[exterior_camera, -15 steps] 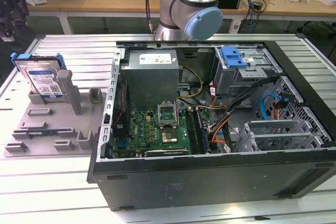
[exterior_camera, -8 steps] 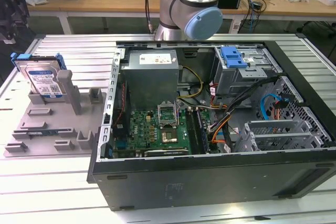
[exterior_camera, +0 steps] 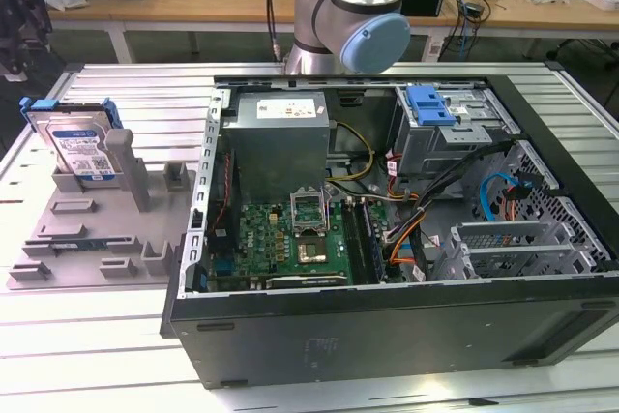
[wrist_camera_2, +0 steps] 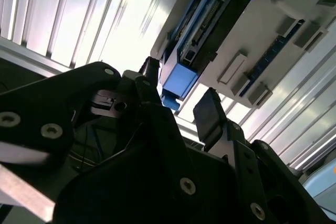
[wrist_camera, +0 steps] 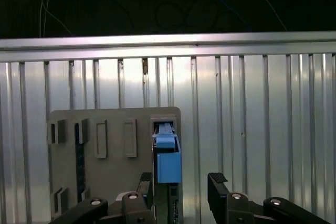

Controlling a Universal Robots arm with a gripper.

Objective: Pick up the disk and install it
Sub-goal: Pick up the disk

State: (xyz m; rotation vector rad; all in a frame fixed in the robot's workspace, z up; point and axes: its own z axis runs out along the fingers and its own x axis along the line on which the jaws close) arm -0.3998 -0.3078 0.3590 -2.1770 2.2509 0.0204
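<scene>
Plastic of a bright blue frames the disk [exterior_camera: 79, 147], a flat silver rectangle with a white and blue label. It stands propped on edge in a grey holder [exterior_camera: 106, 239] on the ribbed metal counter [exterior_camera: 97, 355], beside an open computer case [exterior_camera: 387, 326]. The exterior view shows its label face.

In both wrist views the disk is seen edge-on instead, lying beyond the tips of the end effector [wrist_camera: 181, 184] and apart from it. The end effector is released: its two black fingers [wrist_camera: 217, 182] stand spread, and the disk's blue end lines up with the gap, nearer one finger. The second wrist view shows the disk's dark long side inside the blue frame, which the first wrist view foreshortens to a narrow strip.
</scene>
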